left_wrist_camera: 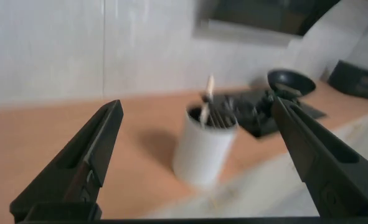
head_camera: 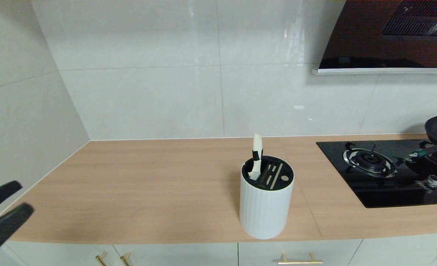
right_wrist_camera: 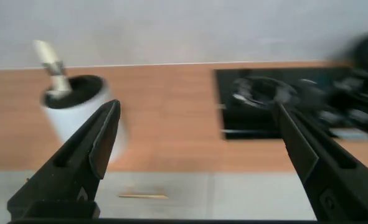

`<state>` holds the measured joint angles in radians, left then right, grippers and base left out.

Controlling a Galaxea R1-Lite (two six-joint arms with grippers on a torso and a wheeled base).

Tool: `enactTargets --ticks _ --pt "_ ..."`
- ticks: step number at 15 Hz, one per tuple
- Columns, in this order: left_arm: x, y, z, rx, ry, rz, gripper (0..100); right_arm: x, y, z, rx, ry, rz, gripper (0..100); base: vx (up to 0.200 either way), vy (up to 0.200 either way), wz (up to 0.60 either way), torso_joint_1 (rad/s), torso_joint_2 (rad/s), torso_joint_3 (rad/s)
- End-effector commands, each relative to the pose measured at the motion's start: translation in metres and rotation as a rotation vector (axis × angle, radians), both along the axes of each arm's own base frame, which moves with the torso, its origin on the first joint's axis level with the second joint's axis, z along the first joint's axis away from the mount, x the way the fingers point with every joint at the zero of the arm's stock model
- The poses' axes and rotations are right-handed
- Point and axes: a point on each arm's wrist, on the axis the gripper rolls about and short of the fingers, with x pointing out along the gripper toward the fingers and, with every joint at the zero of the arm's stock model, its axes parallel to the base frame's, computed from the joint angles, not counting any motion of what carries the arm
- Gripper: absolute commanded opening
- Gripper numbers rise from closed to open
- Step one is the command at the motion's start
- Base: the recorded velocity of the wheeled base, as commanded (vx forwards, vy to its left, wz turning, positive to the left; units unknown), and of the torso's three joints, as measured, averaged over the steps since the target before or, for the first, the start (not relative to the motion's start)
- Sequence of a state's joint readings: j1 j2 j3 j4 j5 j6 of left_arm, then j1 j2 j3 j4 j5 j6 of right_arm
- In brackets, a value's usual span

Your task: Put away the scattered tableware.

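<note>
On counter (head_camera: 148,184), white holder (head_camera: 266,207) w/ one handle (head_camera: 256,155) poking out, near stove (head_camera: 388,173). Left gripper (head_camera: 24,197) & right gripper (right_wrist_camera: 197,107) both spread wide.

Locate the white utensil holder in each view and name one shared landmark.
Head view: white utensil holder centre of the counter, left of the black hob.
Left wrist view: holder framed by the open left gripper, hob beyond it.
Right wrist view: holder at one finger of the right gripper, hob across the counter.
Shared landmark: the black hob.
</note>
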<state>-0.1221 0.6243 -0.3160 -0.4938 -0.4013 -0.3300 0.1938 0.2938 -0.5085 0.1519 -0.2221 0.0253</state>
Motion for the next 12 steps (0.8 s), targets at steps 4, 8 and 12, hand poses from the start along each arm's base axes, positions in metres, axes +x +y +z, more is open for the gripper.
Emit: enactTargets --ticks 4,8,12 --pt "-0.091 0.008 -0.034 -0.032 -0.179 0.087 100 -0.042 -0.004 -0.012 0.025 -0.136 -0.159 100 0.0 0.0 0.0 0.0 0.0 0.0" --pt "-0.094 0.007 -0.066 0.034 -0.217 0.232 100 -0.04 0.006 -0.049 -0.002 -0.104 -0.194 100 0.0 0.0 0.0 0.0 0.0 0.0" --pt "-0.068 0.011 -0.119 0.239 -0.081 0.441 100 -0.009 0.004 -0.093 0.038 -0.036 -0.256 100 0.0 0.0 0.0 0.0 0.0 0.0"
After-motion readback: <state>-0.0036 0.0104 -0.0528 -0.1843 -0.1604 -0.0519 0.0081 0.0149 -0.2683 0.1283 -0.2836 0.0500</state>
